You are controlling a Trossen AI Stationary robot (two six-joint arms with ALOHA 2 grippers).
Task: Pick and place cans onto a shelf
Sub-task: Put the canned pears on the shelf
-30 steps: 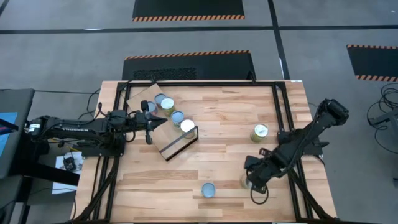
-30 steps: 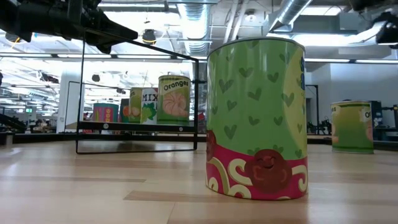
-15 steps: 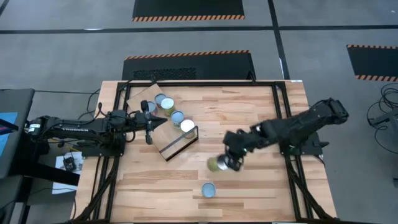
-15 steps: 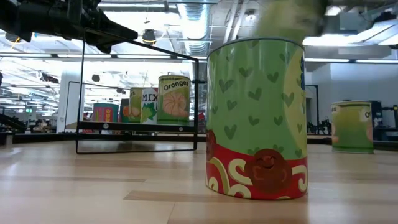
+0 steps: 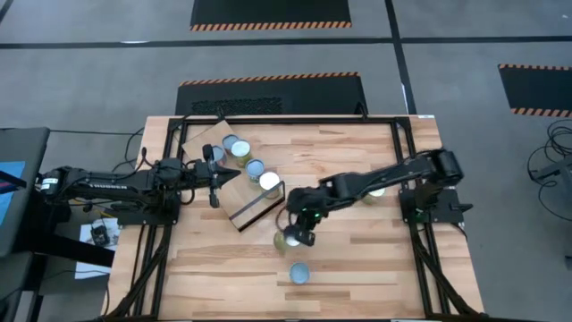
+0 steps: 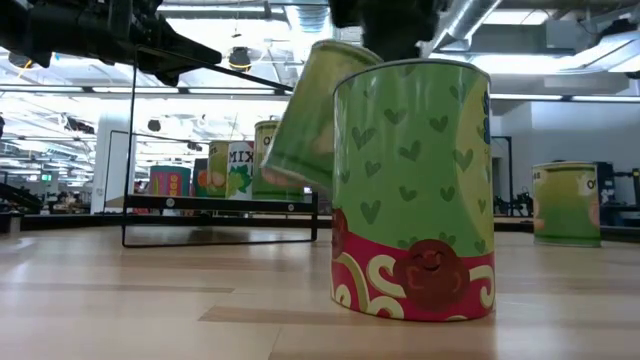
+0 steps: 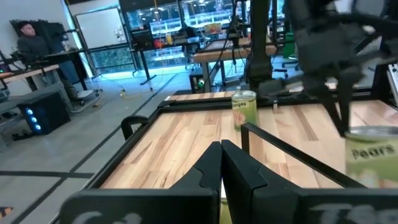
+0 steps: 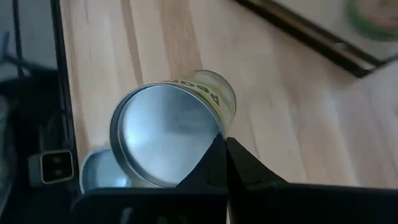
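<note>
Pale slatted wood makes up the tabletop (image 5: 357,170), framed in black rails, with grey workshop floor and hazard-striped mats around it and a long room of benches and ceiling pipes beyond. On the shelf (image 5: 239,204), set near the left side, a row of about four cans (image 5: 255,167) already stands. Right claw (image 5: 298,234) is pinched shut on the rim of another can (image 5: 288,239), carrying it tilted above the wood just beside the shelf's open frame end. Two are left to fetch, by my count: a green-and-red can (image 6: 413,190) standing near the front edge, and a yellow-green one (image 5: 376,190) well off to the right, partly hidden under the right arm. So I'd judge it past halfway. Left claw (image 5: 214,190) hangs closed and empty by the shelf's near side, waiting
</note>
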